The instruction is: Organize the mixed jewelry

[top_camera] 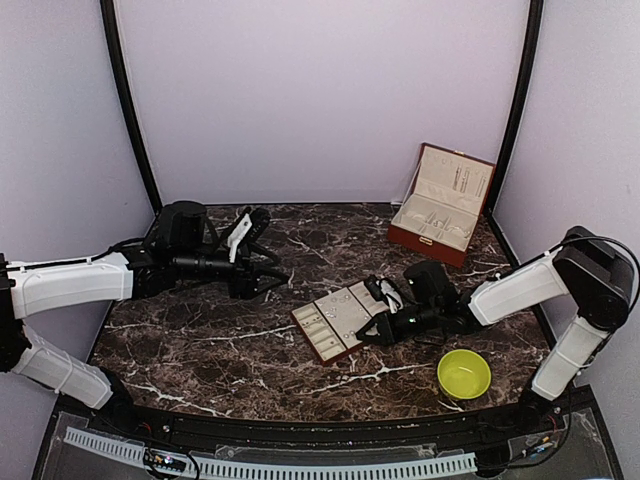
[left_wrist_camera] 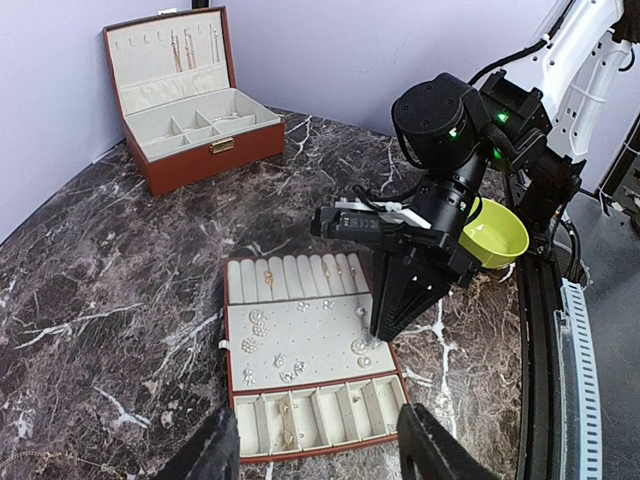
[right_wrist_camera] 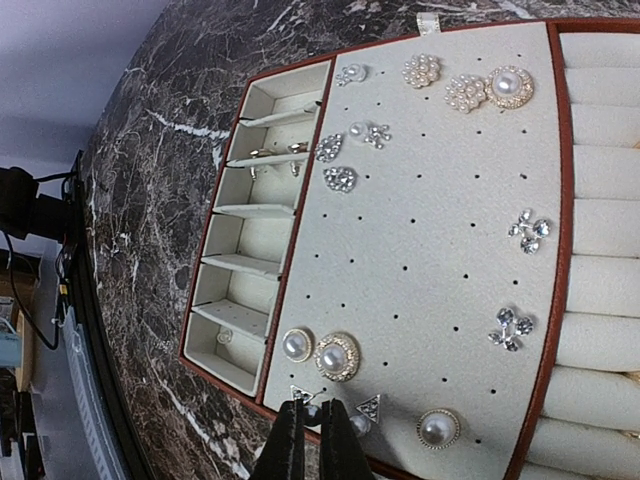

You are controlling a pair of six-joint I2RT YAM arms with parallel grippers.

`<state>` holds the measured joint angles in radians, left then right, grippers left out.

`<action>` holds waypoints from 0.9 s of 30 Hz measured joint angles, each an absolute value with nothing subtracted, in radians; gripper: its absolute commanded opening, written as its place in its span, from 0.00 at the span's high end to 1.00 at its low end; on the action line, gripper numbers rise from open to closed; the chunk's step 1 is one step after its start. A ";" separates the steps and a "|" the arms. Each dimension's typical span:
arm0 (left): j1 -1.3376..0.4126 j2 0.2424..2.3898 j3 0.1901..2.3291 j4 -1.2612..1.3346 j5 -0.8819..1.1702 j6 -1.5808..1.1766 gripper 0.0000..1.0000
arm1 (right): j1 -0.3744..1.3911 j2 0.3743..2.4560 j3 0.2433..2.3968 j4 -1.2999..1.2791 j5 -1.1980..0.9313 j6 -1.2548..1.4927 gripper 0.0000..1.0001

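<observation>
The jewelry is small studs, pearl and rhinestone pieces (right_wrist_camera: 338, 356) pinned on the cream pad of a flat compartment tray (right_wrist_camera: 450, 230), also seen in the left wrist view (left_wrist_camera: 300, 345) and the top view (top_camera: 312, 338). My right gripper (right_wrist_camera: 311, 432) points down at the pad's near edge, shut on a small triangle stud (right_wrist_camera: 311, 414). It also shows in the top view (top_camera: 372, 318) and the left wrist view (left_wrist_camera: 385, 325). My left gripper (left_wrist_camera: 318, 412) is open and empty. It hovers over the marble left of the tray in the top view (top_camera: 265, 258).
A reddish-brown box (top_camera: 440, 205) with cream lining stands open at the back right. A yellow-green bowl (top_camera: 464, 373) sits at the front right, beside the right arm. White veins run through the marble near the left gripper. The tray's side compartments (right_wrist_camera: 240, 240) hold a few small pieces.
</observation>
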<state>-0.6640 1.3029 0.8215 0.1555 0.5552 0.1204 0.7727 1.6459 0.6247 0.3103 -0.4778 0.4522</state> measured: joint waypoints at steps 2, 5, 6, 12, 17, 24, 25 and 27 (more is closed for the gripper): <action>-0.664 1.303 0.822 0.155 0.555 0.120 0.44 | 0.773 1.646 0.625 0.310 -0.477 0.452 0.95; -0.664 1.303 0.822 0.155 0.555 0.120 0.44 | 0.772 1.650 0.625 0.314 -0.478 0.450 0.96; -0.664 1.303 0.822 0.155 0.555 0.120 0.44 | 0.772 1.651 0.625 0.315 -0.478 0.450 0.96; -0.664 1.303 0.822 0.155 0.555 0.120 0.44 | 0.771 1.653 0.627 0.313 -0.477 0.442 0.96; -0.664 1.303 0.822 0.155 0.555 0.121 0.44 | 0.771 1.659 0.631 0.300 -0.473 0.430 0.96; -0.664 1.303 0.822 0.155 0.555 0.121 0.44 | 0.771 1.658 0.643 0.274 -0.470 0.418 0.95; -0.664 1.303 0.822 0.155 0.555 0.121 0.44 | 0.771 1.658 0.645 0.271 -0.469 0.416 0.95; -0.664 1.303 0.822 0.155 0.555 0.121 0.44 | 0.771 1.658 0.650 0.260 -0.469 0.411 0.95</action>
